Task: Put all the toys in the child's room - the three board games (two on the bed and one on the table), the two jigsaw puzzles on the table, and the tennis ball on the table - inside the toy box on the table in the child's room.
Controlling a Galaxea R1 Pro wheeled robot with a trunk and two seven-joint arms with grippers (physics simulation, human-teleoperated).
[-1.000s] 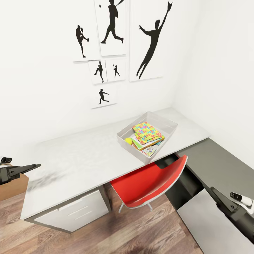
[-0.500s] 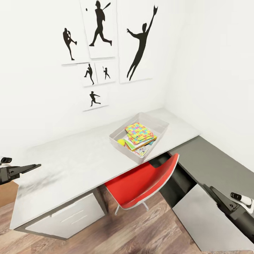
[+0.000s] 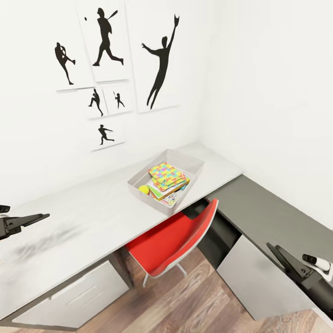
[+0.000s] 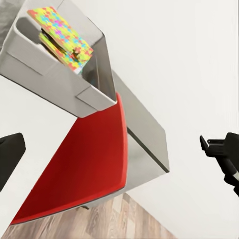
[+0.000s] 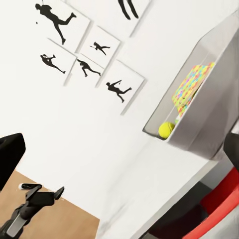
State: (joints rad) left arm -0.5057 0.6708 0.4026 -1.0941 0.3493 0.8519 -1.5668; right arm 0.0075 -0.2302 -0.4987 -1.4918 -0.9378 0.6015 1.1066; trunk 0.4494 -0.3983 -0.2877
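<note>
The light grey toy box (image 3: pixel 186 161) stands on the pale table (image 3: pixel 88 217) near the wall corner. A jigsaw puzzle (image 3: pixel 167 175) lies on top of the stack inside it, a printed board game (image 3: pixel 170 199) peeks out beneath, and the tennis ball (image 3: pixel 144 189) rests in the box's near-left corner. The toy box (image 5: pixel 211 124), puzzle (image 5: pixel 193 84) and ball (image 5: pixel 166 129) also show in the right wrist view, the box (image 4: pixel 45 64) and puzzle (image 4: pixel 59 35) in the left wrist view. My left gripper (image 3: pixel 32 218) hovers open at the far left. My right gripper (image 3: pixel 280 253) hangs open at lower right. The bed is out of view.
A red chair (image 3: pixel 173 238) is tucked under the table just in front of the box. A dark grey lower desk section (image 3: pixel 268 208) runs along the right wall. White drawers (image 3: pixel 78 296) sit under the table's left part. Wood floor (image 3: pixel 185 296) lies below.
The whole picture has slid left and slightly down, so the camera has turned right. The box and its contents stay put on the table. Both grippers keep their places in the picture.
</note>
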